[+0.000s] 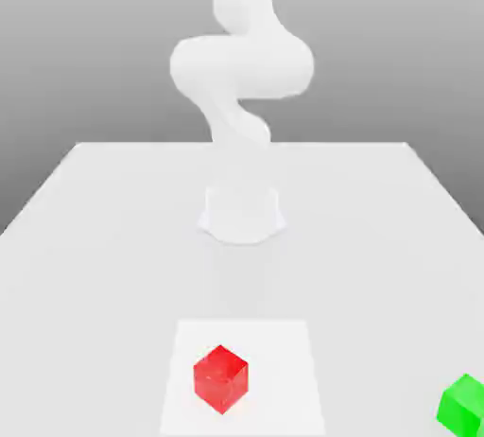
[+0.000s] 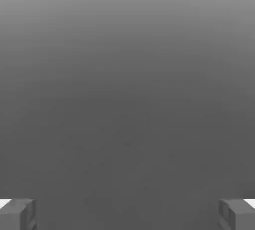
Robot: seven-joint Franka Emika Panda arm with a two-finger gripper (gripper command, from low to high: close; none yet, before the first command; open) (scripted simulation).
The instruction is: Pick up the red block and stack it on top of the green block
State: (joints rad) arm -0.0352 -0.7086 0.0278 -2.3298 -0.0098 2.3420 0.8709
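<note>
Exterior view: red block (image 1: 221,379) sitting on table (image 1: 95,236) in front of arm (image 1: 241,76) base; green block (image 1: 464,403) lying well apart toward exterior view's right. Hand view: gripper (image 2: 127,214) hanging released, fingers (image 2: 17,214) spread wide, gripping nothing.

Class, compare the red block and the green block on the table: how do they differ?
The red block is red; the green block is green. Red sits on a paler square patch; green lies off it, toward the exterior view's right and partly cut by the frame. Both are cubes resting on the table.
</note>
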